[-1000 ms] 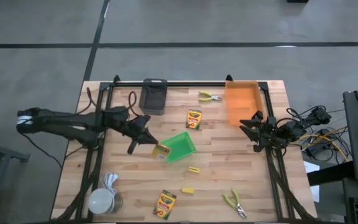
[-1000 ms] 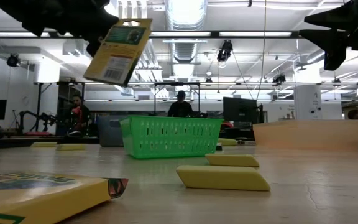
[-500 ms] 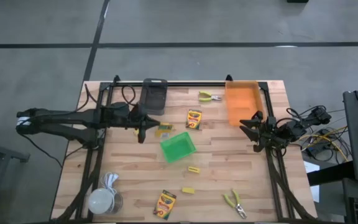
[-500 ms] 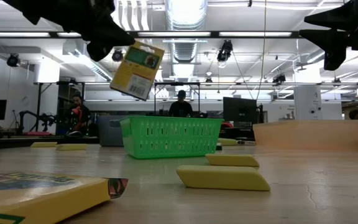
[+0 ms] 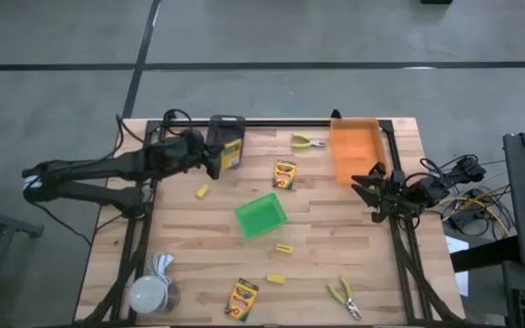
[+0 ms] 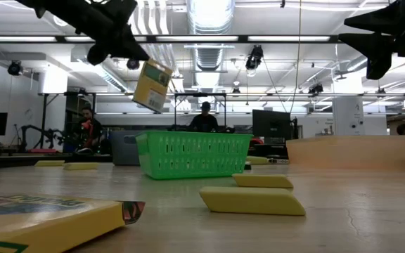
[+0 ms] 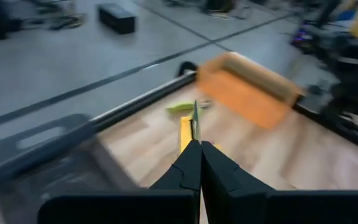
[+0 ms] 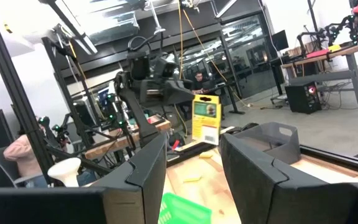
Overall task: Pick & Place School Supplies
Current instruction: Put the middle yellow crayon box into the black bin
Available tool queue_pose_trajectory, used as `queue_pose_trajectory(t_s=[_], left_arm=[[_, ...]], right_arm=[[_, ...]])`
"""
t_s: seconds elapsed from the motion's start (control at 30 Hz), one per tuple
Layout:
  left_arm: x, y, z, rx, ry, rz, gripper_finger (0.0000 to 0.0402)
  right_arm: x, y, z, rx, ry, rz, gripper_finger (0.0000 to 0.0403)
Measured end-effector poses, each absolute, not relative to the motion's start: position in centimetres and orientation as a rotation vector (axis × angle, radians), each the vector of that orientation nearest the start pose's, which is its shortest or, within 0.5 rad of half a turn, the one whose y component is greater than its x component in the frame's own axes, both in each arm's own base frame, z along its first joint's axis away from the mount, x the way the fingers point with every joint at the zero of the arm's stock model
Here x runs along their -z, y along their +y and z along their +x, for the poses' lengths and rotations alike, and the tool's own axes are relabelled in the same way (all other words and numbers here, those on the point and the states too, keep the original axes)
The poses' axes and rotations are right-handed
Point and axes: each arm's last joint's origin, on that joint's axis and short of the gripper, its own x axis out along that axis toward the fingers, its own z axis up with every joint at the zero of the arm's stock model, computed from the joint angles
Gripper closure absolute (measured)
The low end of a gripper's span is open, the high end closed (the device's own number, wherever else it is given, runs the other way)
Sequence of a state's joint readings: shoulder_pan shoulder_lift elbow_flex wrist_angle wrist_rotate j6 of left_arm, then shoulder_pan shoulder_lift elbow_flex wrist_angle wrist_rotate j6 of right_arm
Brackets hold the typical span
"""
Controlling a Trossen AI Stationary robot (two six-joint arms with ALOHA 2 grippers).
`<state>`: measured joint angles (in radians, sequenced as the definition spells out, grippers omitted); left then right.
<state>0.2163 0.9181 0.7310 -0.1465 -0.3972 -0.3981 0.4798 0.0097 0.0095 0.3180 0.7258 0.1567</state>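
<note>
I've got the left gripper (image 5: 215,160) up in the air by the far edge of the table, fingers pinched all the way together on a crayon box (image 5: 230,153). It's gripped by one thin edge, so the box hangs below the fingertips and sticks out ahead of them, tilted, well clear of the wood. In the low view you can see it dangling there (image 6: 152,86) above and behind the green basket (image 6: 193,154). From the left wrist view I'm looking at the box nearly edge-on, a thin yellow sliver (image 7: 188,127) poking out of the closed tips.

Why hold it like that? My guess is an edge pinch was the easiest way to lift a flat box, and it lets it slide straight down into a bin. The grey bin (image 5: 225,127) sits right under and just past the fingertips, so I reckon that's the drop spot. The risk is the box catching the rim because of the tilt.

The right gripper (image 5: 372,186) is parked beside the orange bin (image 5: 355,149), fingers partly apart with nothing between them.

Still loose on the table, well away from both sets of fingers: more crayon boxes (image 5: 284,173), small yellow blocks (image 5: 202,190), and two pairs of pliers (image 5: 307,140). So plenty left to sort, I'd say.
</note>
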Motion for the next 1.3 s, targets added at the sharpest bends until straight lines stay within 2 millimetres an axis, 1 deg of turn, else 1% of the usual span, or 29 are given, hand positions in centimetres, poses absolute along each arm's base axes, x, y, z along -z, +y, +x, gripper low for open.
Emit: queue_pose_trajectory(t_s=[0.17, 0.27, 0.4, 0.57, 0.73, 0.93, 1.17, 1.3], left_arm=[[-29.4, 6.8, 18.5, -0.782, 0.239, -0.38, 0.0401], [-29.3, 7.7, 18.1, -0.823, 0.247, -0.389, 0.0401], [-29.3, 8.9, 17.7, -0.854, 0.254, -0.4, 0.0401], [-29.0, 10.7, 17.4, -0.844, 0.262, -0.447, 0.0401], [-28.0, 12.5, 17.9, -0.878, 0.268, -0.505, 0.0401], [-26.4, 14.2, 19.4, -0.902, 0.282, -0.545, 0.0401], [-24.2, 15.2, 20.6, -0.921, 0.348, -0.619, 0.0401], [-23.2, 15.7, 20.9, -0.936, 0.373, -0.663, 0.0401]], right_arm=[[-19.4, 2.3, 8.5, 0.223, -0.282, 0.336, 0.0255], [-19.4, 2.3, 8.5, 0.223, -0.282, 0.336, 0.0255], [-19.4, 2.3, 8.5, 0.223, -0.281, 0.336, 0.0255], [-19.4, 2.3, 8.5, 0.223, -0.282, 0.336, 0.0255], [-19.4, 2.3, 8.5, 0.223, -0.282, 0.336, 0.0255], [-19.4, 2.3, 8.5, 0.223, -0.282, 0.336, 0.0255], [-19.4, 2.3, 8.5, 0.223, -0.282, 0.336, 0.0255], [-19.4, 2.3, 8.5, 0.223, -0.281, 0.336, 0.0255]])
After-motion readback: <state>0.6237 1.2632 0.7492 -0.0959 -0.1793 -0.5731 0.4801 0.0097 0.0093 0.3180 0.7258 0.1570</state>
